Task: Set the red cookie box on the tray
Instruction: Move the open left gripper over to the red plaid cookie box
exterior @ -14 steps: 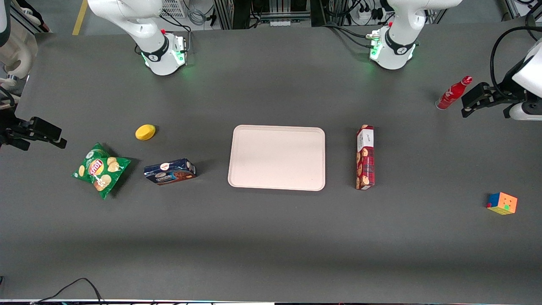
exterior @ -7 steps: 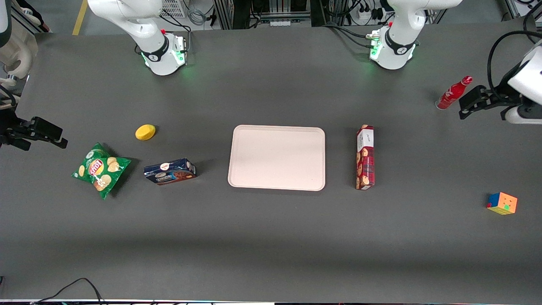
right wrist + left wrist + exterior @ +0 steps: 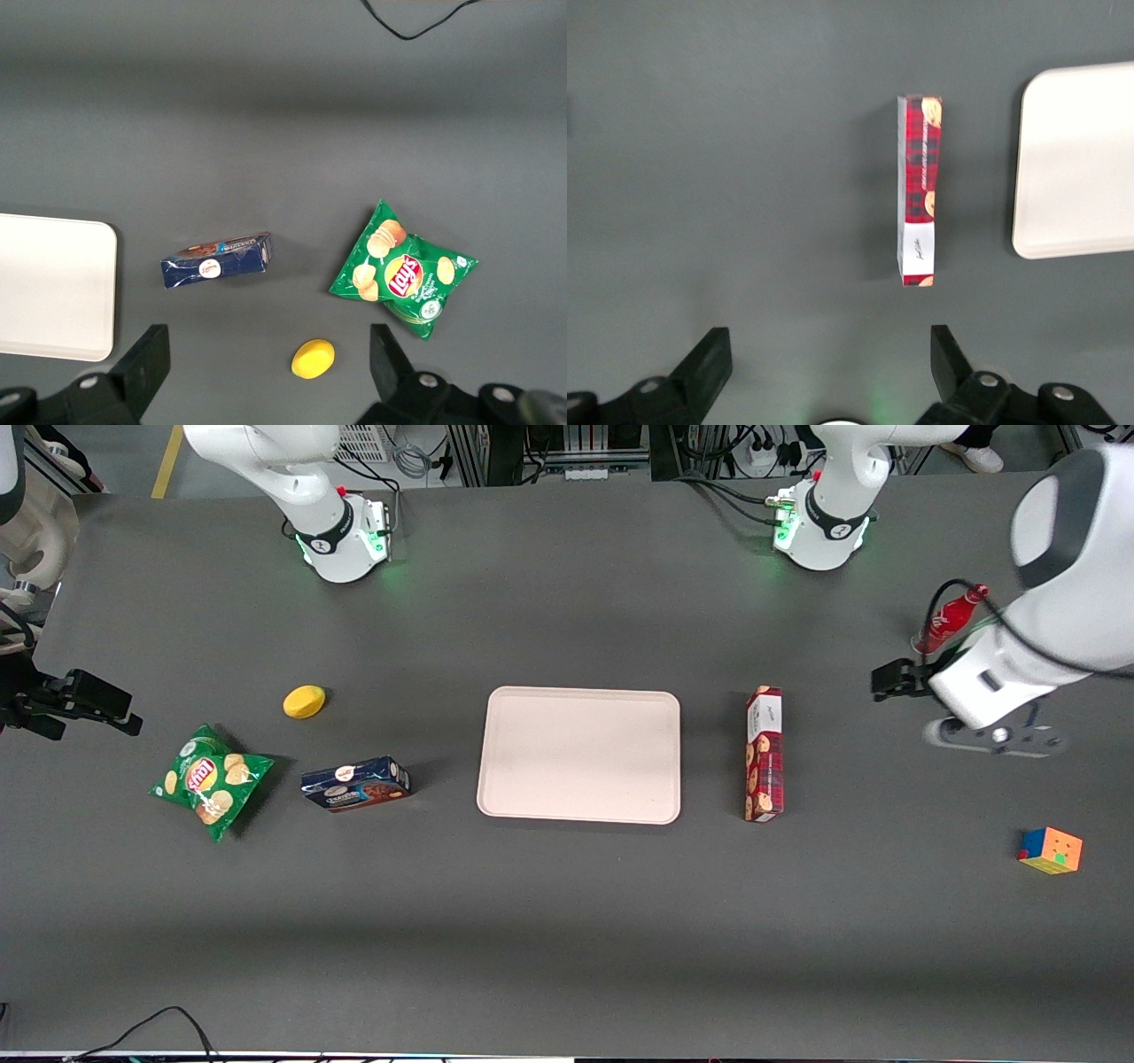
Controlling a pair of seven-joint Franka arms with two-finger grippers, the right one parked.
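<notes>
The red cookie box (image 3: pixel 764 755), a long red plaid carton, lies flat on the table beside the tray (image 3: pixel 580 755), on the working arm's side of it. The pale cream-pink tray holds nothing. The left arm's gripper (image 3: pixel 893 679) hovers above the table, toward the working arm's end from the box and apart from it. In the left wrist view the gripper (image 3: pixel 828 341) is open and empty, its fingers (image 3: pixel 709 354) wide apart, with the box (image 3: pixel 919 190) and a corner of the tray (image 3: pixel 1076 159) ahead of it.
A red bottle (image 3: pixel 948 620) lies close by the left arm. A colour cube (image 3: pixel 1051 850) sits nearer the front camera at the working arm's end. Toward the parked arm's end lie a dark blue cookie box (image 3: pixel 354 784), a green chips bag (image 3: pixel 211 778) and a yellow object (image 3: pixel 304 701).
The left arm has swung in from the table's end toward the red cookie box, and its gripper is now closer to the box. Nothing on the table has moved.
</notes>
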